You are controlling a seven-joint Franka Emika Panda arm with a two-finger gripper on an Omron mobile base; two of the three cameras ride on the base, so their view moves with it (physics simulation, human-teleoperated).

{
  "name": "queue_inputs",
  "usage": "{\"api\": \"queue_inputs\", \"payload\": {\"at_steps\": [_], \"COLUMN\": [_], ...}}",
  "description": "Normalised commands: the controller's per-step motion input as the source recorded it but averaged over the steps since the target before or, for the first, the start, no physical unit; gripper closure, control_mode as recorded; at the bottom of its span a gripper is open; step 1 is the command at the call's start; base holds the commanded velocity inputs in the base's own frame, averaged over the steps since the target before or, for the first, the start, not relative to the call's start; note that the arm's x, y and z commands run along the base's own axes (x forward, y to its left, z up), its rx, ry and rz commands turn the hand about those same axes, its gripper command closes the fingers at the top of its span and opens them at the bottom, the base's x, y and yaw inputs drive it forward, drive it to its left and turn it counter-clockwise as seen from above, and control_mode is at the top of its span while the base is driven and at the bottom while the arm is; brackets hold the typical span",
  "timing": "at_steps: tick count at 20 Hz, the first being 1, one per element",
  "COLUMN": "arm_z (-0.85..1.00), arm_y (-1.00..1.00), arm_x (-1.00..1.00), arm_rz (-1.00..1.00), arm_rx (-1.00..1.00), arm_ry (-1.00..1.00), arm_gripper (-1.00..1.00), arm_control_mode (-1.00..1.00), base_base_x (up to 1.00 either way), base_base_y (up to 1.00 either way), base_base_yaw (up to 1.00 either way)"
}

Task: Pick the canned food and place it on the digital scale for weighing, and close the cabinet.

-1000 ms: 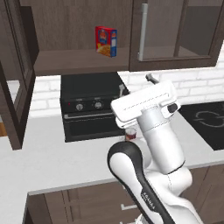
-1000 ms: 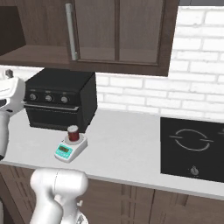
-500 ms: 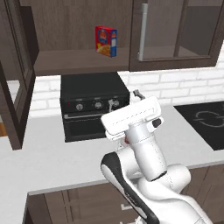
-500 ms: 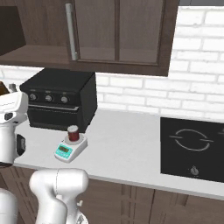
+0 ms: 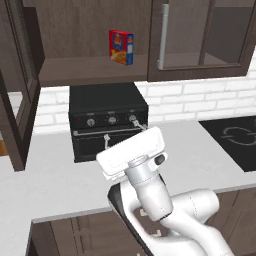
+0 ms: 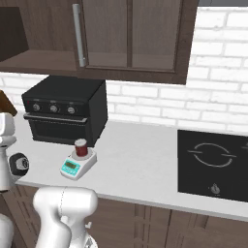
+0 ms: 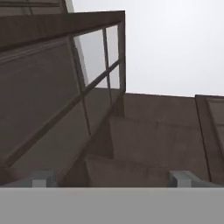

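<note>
The gripper [image 7: 109, 177] is wide open and holds nothing. In the hand view it looks up at the open cabinet [image 7: 65, 87] door, most likely because the door needs closing next. The right base view shows what that view cannot: the canned food [image 6: 81, 147] stands on the digital scale [image 6: 77, 163], at the middle left of the frame, before the toaster oven [image 6: 65, 114].

Two base cameras look forward and down from behind the arm, sharing the tabletop [image 5: 60, 185] and toaster oven [image 6: 65, 114]; the hand camera faces up, close to the cabinet [image 7: 65, 78].
</note>
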Motion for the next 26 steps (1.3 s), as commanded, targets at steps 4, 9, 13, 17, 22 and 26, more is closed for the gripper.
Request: {"api": "queue_inputs", "payload": {"at_steps": [4, 9, 13, 17, 22, 26], "arm_z": [-0.02, 0.00, 0.00, 0.00, 0.00, 0.00], "arm_y": [0.96, 0.75, 0.56, 0.79, 0.82, 0.82], "arm_x": [-0.44, -0.61, -0.71, -0.48, -0.09, 0.00], "arm_rz": [0.00, 0.00, 0.00, 0.00, 0.00, 0.00], "arm_rx": [0.00, 0.00, 0.00, 0.01, 0.01, 0.02], "arm_ry": [-0.14, -0.13, -0.10, -0.02, -0.04, 0.00], "arm_gripper": [-1.00, -1.00, -1.00, -1.00, -1.00, -1.00], "arm_control_mode": [-1.00, -1.00, -1.00, -1.00, -1.00, -1.00], "base_base_x": [0.00, 0.00, 0.00, 0.00, 0.00, 0.00], "base_base_y": [0.00, 0.00, 0.00, 0.00, 0.00, 0.00], "base_base_yaw": [0.00, 0.00, 0.00, 0.00, 0.00, 0.00]}}
